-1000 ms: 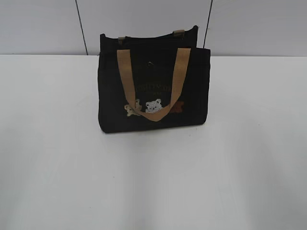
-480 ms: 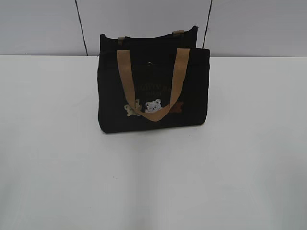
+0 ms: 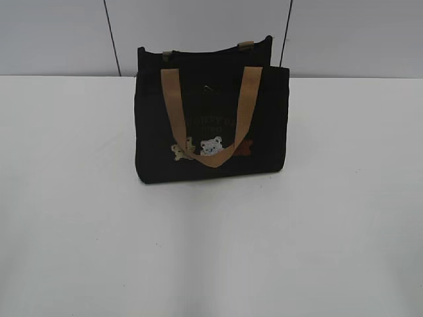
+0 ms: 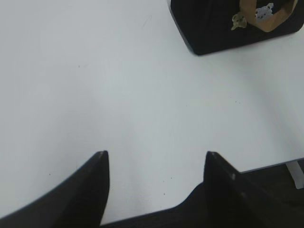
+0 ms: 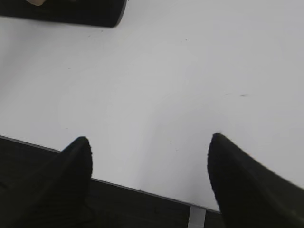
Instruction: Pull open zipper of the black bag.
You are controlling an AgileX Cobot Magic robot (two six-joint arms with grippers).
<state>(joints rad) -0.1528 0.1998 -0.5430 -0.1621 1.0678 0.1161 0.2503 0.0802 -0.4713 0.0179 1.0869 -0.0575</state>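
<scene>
The black bag [image 3: 151, 122] stands upright at the back middle of the white table, its tan handle [image 3: 173, 105] hanging over small bear figures on its front. The zipper is hidden in every view. Neither gripper appears in the exterior view. In the left wrist view my left gripper [image 4: 156, 154] is open over bare table, with the black bag [image 4: 209, 28] far off at the upper right. My right gripper [image 5: 150, 137] is open near the table's front edge, and a corner of the black bag [image 5: 71, 12] shows at the upper left.
The white table [image 3: 211, 251] stretches wide in front of the bag and to both sides. A grey panelled wall [image 3: 59, 36] rises just behind the bag. The table's front edge [image 5: 142, 190] runs under the right fingers and also shows as the table's front edge [image 4: 270, 165] in the left wrist view.
</scene>
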